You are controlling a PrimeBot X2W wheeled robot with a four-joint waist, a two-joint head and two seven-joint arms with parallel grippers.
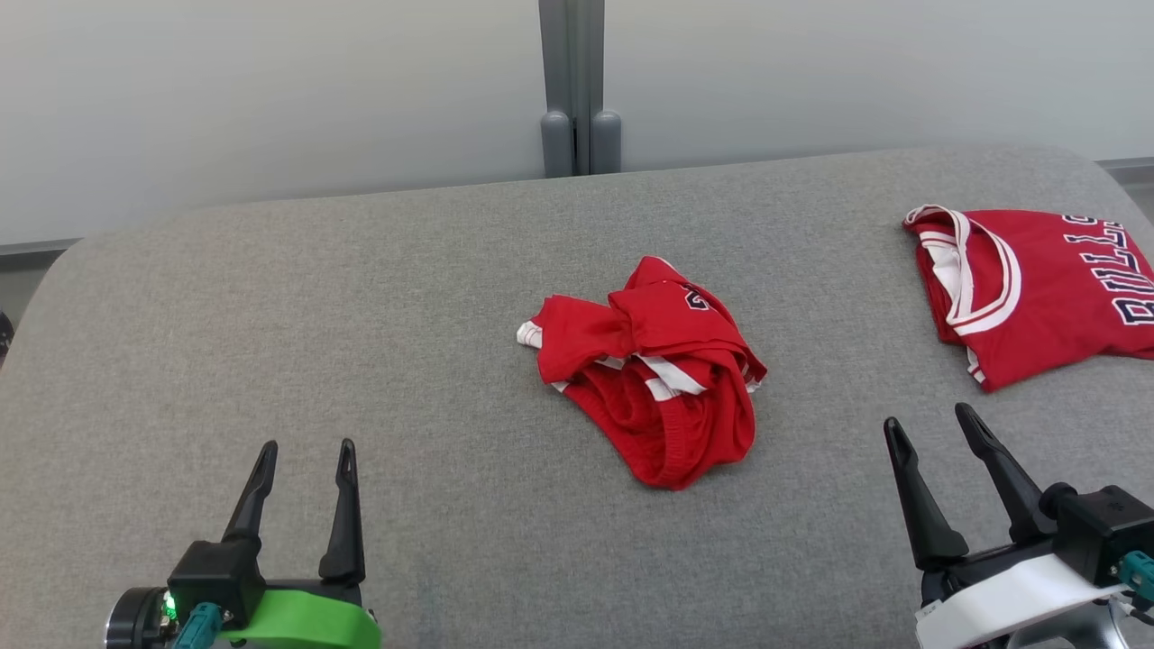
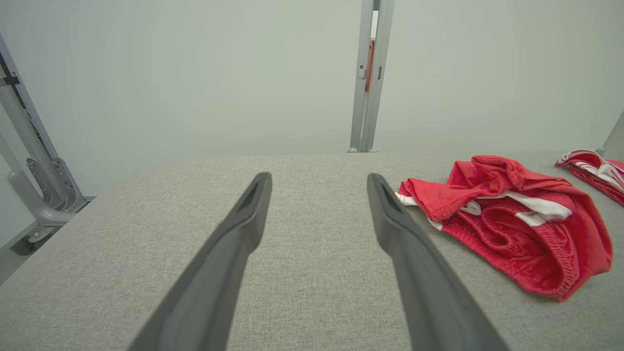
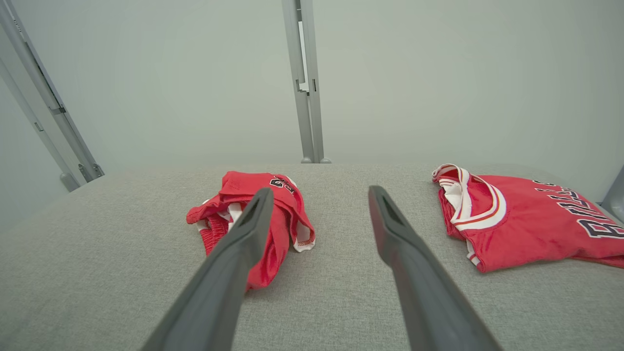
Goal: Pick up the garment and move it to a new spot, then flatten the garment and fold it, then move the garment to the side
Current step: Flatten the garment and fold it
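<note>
Through the head view, I am holding my left claw [image 1: 306,448] low at the near left, its fingers parted and gripping nothing. My right claw [image 1: 929,419] is waiting at the near right, spread and empty too. The shorts [image 1: 649,374] are lying in a crumpled heap in the middle of the pad [image 1: 315,297], well apart from both claws. A jersey [image 1: 1037,288] is lying folded at the far right edge. I am taking the shorts to be the garment in hand, and the pick is not yet begun. I am planning to pinch a raised fold on top of the heap, not to dig at the pad. I am also planning to set the shorts on bare cloth away from the jersey.

Through the left wrist view, my fingers are pointing over bare pad, with the shorts lying off to the right. Their gathered waistband is facing me, which I am judging a thick, sure hold. A metal rail [image 2: 29,146] is standing beyond the pad's left edge.

Through the right wrist view, one finger is overlapping the shorts, though the head view is showing them apart. The pad is looking like grey woven cloth, probably soft, so fabric may be dragging on it. A pale wall and a grey post [image 3: 307,97] are closing off the far side.
</note>
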